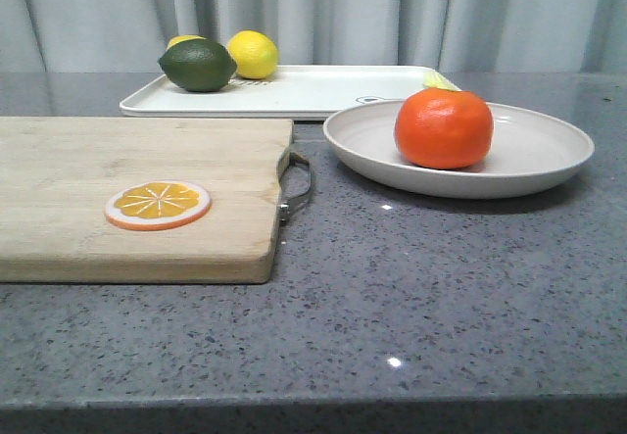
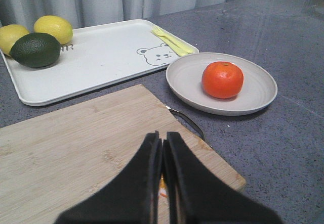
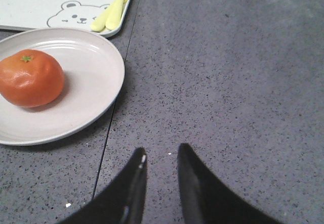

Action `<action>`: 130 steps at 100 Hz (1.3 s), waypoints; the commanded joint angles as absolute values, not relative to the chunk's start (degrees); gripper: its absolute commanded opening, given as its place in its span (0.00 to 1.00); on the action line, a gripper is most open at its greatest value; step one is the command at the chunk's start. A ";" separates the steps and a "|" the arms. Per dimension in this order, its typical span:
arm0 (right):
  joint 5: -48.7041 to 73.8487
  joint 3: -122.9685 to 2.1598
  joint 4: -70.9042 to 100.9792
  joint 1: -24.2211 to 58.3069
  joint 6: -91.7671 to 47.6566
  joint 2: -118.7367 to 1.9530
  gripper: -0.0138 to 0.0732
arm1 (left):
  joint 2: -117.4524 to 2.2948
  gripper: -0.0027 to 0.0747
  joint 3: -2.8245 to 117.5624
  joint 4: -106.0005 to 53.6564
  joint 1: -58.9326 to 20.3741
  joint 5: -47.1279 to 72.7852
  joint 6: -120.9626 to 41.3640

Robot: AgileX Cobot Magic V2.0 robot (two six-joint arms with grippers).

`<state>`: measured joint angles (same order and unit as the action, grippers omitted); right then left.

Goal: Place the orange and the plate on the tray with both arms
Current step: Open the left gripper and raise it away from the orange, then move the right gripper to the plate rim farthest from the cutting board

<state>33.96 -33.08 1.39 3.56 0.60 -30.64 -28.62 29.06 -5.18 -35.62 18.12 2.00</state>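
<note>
The orange (image 1: 444,128) sits on the round off-white plate (image 1: 549,165) at the right of the grey counter. The rectangular off-white tray (image 1: 323,91) lies just behind the plate. Neither gripper shows in the front view. In the left wrist view my left gripper (image 2: 162,136) is shut and empty over the wooden cutting board (image 2: 76,148), short of the orange (image 2: 222,80), plate (image 2: 258,95) and tray (image 2: 101,57). In the right wrist view my right gripper (image 3: 161,151) is a little open and empty above bare counter, beside the plate (image 3: 96,82) with the orange (image 3: 31,78); the tray (image 3: 35,1) lies beyond.
A lime (image 1: 198,65) and two lemons (image 1: 253,54) rest on the tray's left end, and a yellow-green fork (image 2: 172,41) lies on its right end. The cutting board (image 1: 137,199) with an orange slice (image 1: 158,205) fills the left of the counter; its metal handle (image 1: 299,184) points toward the plate.
</note>
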 commanded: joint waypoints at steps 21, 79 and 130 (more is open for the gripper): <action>37.32 -46.58 5.44 5.37 0.00 -47.08 0.56 | -28.71 0.01 30.52 -5.20 -35.53 13.51 2.16; 49.53 -67.90 10.26 6.85 0.00 -79.81 0.56 | -28.71 0.01 30.52 -5.20 -35.53 13.51 2.16; 48.86 -72.20 10.92 6.92 0.00 -90.52 0.56 | -28.71 0.01 30.52 -5.20 -35.53 13.51 2.16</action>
